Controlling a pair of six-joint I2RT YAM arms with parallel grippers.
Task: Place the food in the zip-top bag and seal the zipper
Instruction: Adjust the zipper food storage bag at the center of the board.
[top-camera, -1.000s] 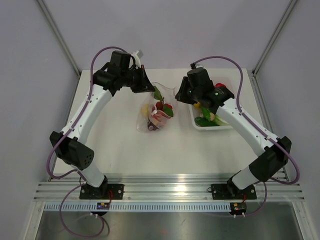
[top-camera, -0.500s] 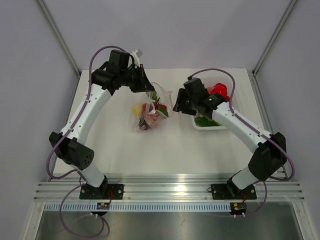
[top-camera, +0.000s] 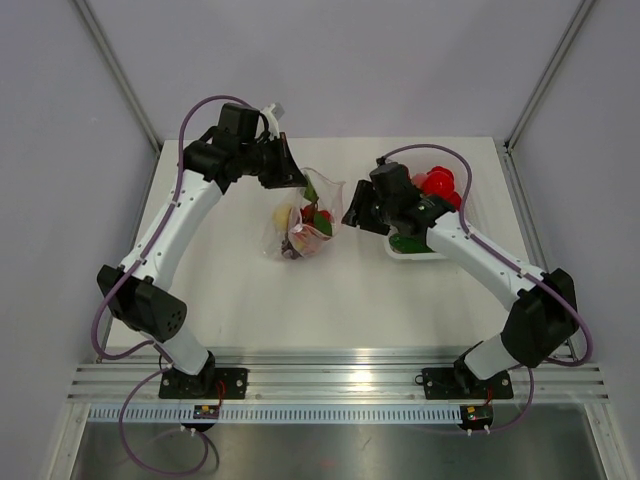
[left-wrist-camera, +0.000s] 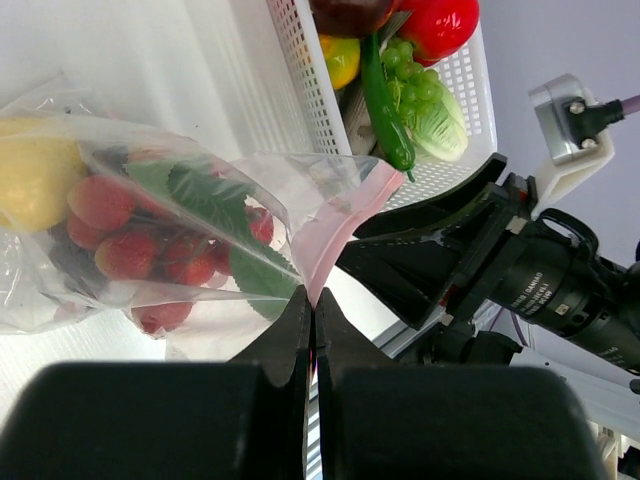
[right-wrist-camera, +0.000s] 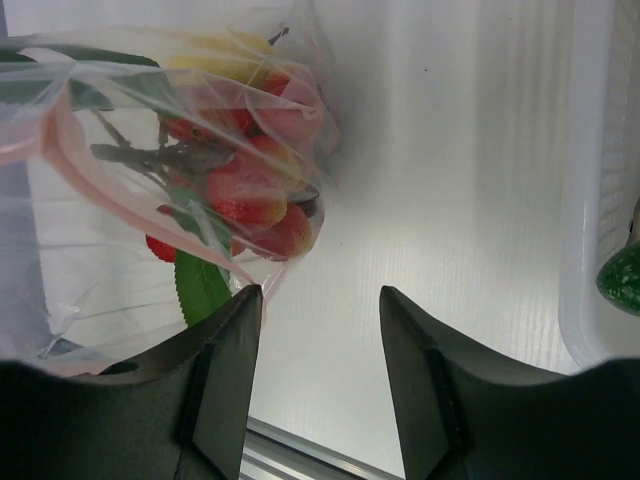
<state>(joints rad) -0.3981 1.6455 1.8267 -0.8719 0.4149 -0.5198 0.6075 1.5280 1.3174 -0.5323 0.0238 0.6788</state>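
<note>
2 tools are close to the zip-top bag. The left tool is pinched tight on the zipper, the pink strip along the bag's mouth. The strip goes right in between its 2 fingers. I think it holds that edge up so the mouth gapes and nothing rolls out. The bag sags away in front of this tool, and its bottom looks like it rests on the bench.

Some food is inside the bag: a yellow lemon, red pieces and green leaves.

The right tool has its 2 fingers spread wide apart, with nothing between them. The bag's mouth is just ahead of it and a bit to 1 side. It does not touch the bag as far as I can see. I think it is open so it can grab something, maybe the other lip of the bag, maybe more food.

On the other side of the right tool sits a white basket. It holds a red tomato, a long green chili and pale lettuce. So the filling is not done, and the zipper is not closed yet.
</note>
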